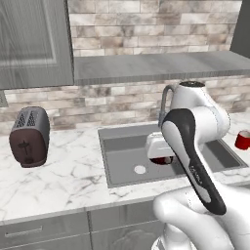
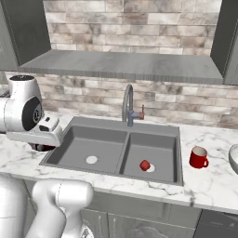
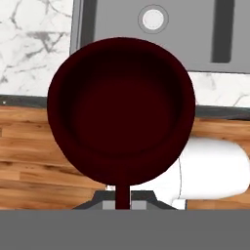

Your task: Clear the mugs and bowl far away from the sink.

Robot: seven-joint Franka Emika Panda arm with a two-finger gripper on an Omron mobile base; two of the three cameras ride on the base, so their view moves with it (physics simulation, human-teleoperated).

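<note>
Dark maroon mug (image 3: 121,110), pinched in the shut hand (image 3: 122,202), hangs mid-carry; next, set it down on worktop (image 1: 58,178) at nine o'clock from the sink (image 2: 116,148).

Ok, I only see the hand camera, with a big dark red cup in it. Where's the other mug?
Observer: The bright red mug stands on the counter, right of the sink.
Operator: And the bowl?
Observer: The bowl sits further right, past that mug, cut off by the picture's edge.
Operator: Is anything in the sink?
Observer: Yes, a small red thing lies in its right basin.
</note>
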